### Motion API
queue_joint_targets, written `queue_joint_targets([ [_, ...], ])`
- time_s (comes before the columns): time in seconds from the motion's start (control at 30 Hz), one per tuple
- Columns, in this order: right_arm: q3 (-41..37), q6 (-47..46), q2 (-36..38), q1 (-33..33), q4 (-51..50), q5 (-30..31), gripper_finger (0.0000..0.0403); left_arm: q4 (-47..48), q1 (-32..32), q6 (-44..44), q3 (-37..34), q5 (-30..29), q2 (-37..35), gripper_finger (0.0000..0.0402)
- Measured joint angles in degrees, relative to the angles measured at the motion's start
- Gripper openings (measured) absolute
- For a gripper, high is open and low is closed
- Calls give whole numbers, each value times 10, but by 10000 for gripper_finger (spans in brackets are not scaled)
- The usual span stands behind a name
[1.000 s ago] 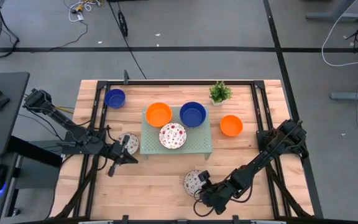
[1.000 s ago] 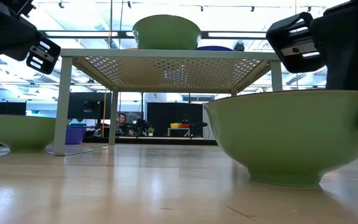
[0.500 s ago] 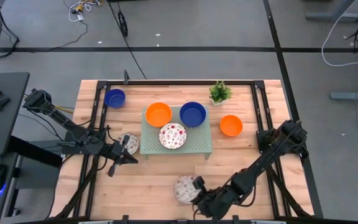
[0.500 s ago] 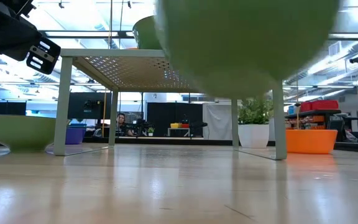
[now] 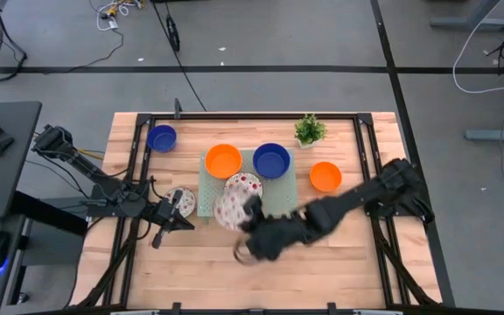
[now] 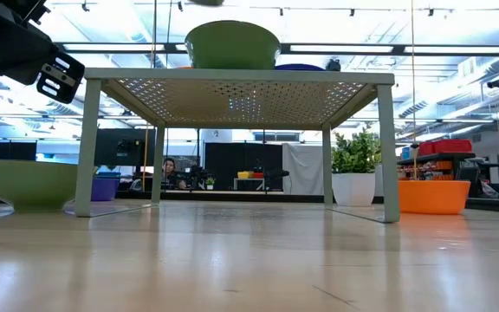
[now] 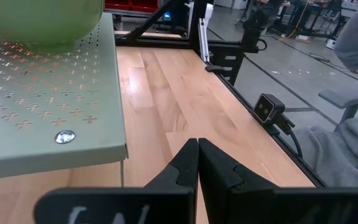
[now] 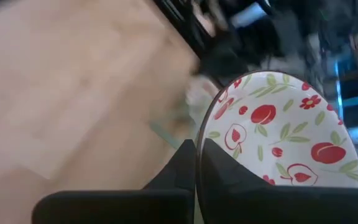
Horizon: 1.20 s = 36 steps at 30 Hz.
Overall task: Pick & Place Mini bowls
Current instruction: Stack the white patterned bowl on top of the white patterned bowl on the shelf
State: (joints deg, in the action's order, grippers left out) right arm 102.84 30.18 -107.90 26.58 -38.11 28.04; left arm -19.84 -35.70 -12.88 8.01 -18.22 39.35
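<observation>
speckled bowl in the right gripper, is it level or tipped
Tipped. In the right wrist view the speckled bowl stands on edge, its rim pinched by the right gripper.

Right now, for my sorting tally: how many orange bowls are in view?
2: one orange bowl on the green tray, the other on the table right of it. None appears hidden.

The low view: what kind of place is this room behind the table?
Probably a robotics lab or workshop. Behind the pale green tray there are ceiling strip lights, dark desks with a seated person, and red storage bins.
</observation>
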Motion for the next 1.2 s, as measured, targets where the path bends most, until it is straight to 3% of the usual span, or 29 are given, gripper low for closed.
queue_joint_targets([
  [0.3,22,-61,0,-87,-74,-90,9,1,0,0,0,0,0,14],
  [0.93,19,-180,0,-108,-117,-100,16,2,0,-3,0,0,0,14],
  [1.2,19,-205,0,-126,-117,-155,31,2,0,-4,0,0,0,14],
])
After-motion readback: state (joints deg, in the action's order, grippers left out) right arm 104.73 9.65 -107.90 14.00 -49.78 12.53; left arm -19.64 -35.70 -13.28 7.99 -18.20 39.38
